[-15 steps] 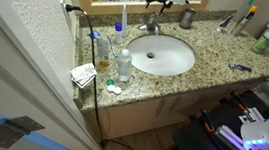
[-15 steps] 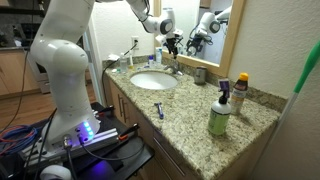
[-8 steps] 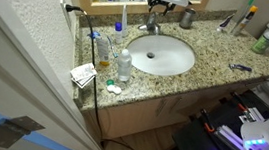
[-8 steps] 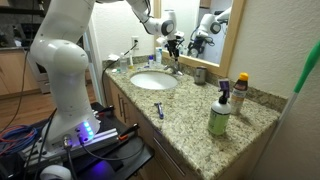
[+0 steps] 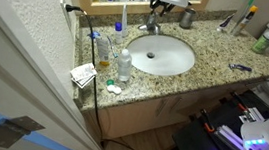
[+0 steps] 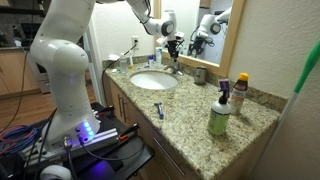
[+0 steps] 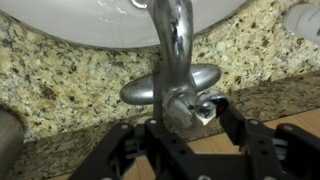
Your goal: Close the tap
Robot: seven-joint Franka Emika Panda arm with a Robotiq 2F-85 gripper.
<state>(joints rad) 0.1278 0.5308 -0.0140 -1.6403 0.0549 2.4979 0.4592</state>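
The tap [image 7: 175,60] is a silver-grey faucet; its spout curves up over the white basin [image 7: 90,15] and its lever handle spreads sideways at the base. In the wrist view my gripper [image 7: 187,118] straddles the base of the tap, one black finger [image 7: 150,130] against its left side and the other against the small knob on its right, open around it. In both exterior views the gripper [image 5: 155,11] [image 6: 173,46] hangs straight down on the tap [image 5: 152,26] [image 6: 174,64] behind the basin [image 5: 172,51] [image 6: 152,83].
A granite counter [image 5: 211,68] surrounds the basin. A metal cup [image 5: 187,19] [image 6: 200,75] stands beside the tap. Clear bottles [image 5: 124,64] stand at one end, a green bottle [image 6: 218,118] at the other. A razor [image 6: 159,110] lies near the front edge. A mirror rises close behind the gripper.
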